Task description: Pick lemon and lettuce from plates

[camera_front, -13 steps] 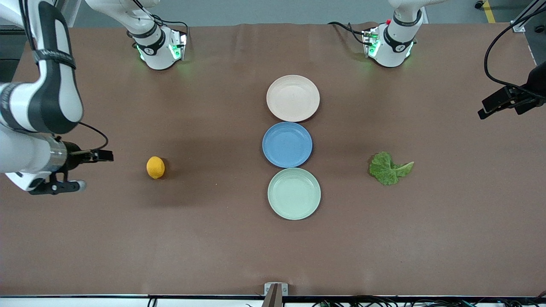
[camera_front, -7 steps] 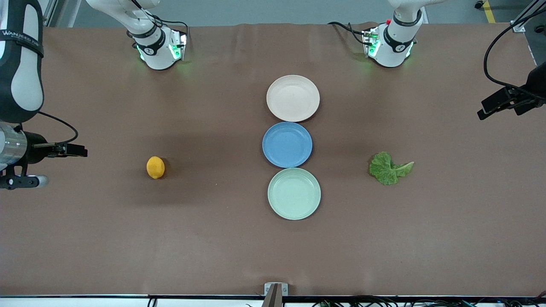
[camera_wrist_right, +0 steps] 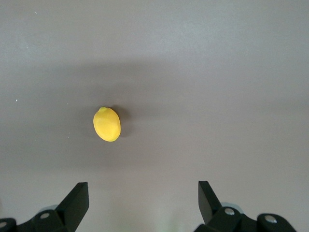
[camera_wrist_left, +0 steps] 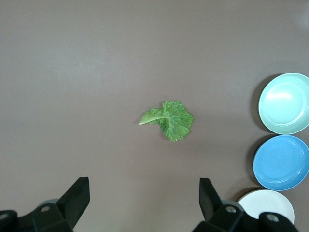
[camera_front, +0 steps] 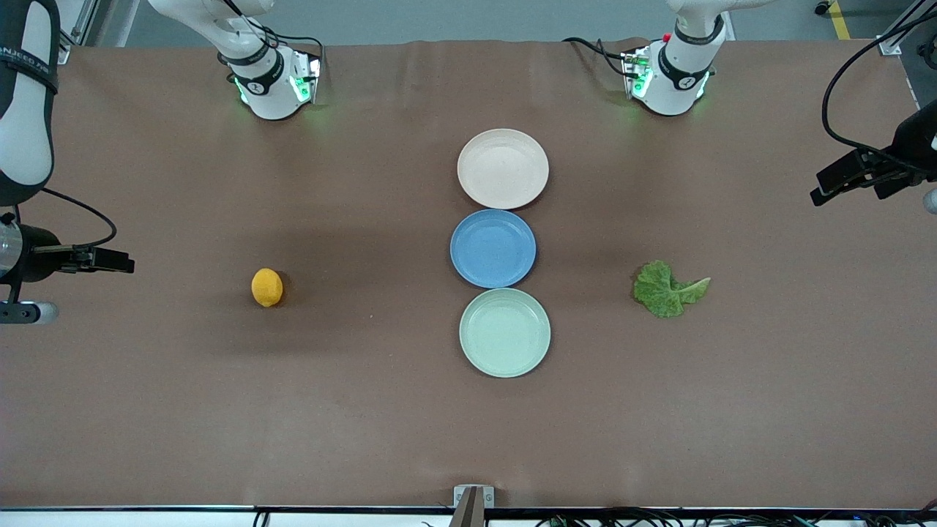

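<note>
Front view: lemon [camera_front: 267, 287] lies on bare table toward the right arm's end, long axis toward the camera; lettuce [camera_front: 667, 290] stem points toward the left arm's end. Left gripper [camera_wrist_left: 142, 200] and right gripper [camera_wrist_right: 143, 199] hang wide open, holding nothing.

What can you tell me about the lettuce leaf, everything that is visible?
The lettuce is one crinkled, bright green leaf with a paler stem end. It lies flat on the bare brown table, toward the left arm's end, on none of the plates. Its stem points away from the plates. Nothing touches it; the left claw is open, up in the air over the table, apart from the leaf.
</note>
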Tool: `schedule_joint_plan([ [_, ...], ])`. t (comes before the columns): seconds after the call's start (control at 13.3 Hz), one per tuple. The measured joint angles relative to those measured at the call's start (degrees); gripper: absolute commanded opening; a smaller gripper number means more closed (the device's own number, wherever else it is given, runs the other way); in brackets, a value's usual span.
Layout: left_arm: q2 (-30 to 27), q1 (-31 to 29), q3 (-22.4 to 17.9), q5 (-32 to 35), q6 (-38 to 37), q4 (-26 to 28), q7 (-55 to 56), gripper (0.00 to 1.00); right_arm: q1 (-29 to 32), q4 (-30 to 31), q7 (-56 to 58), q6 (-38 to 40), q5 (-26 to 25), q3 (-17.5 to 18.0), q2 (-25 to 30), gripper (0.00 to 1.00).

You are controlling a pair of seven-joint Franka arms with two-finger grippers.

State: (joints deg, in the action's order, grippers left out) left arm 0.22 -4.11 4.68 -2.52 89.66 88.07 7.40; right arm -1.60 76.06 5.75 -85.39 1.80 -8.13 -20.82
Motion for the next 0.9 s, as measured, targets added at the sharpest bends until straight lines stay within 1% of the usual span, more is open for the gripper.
schedule_joint_plan([
  [0.23,0.0,3.8,-3.9,0.0,0.0,-0.1,0.0,1.00,0.0,0.0,0.0,0.0,0.0,0.1,0.8,1.00],
  [0.38,0.0,6.2,-6.2,0.0,0.0,-0.3,0.0,1.00,0.0,2.1,0.0,-1.3,0.0,0.0,3.0,1.00],
  [0.68,0.0,6.3,-6.6,0.0,-0.1,-0.3,0.0,1.00,0.1,12.4,0.0,-6.1,0.0,0.0,11.6,1.00],
  [0.9,0.1,6.1,-6.8,0.0,-0.1,-0.3,0.0,1.00,0.5,16.8,0.0,-6.6,0.0,0.8,16.2,1.00],
])
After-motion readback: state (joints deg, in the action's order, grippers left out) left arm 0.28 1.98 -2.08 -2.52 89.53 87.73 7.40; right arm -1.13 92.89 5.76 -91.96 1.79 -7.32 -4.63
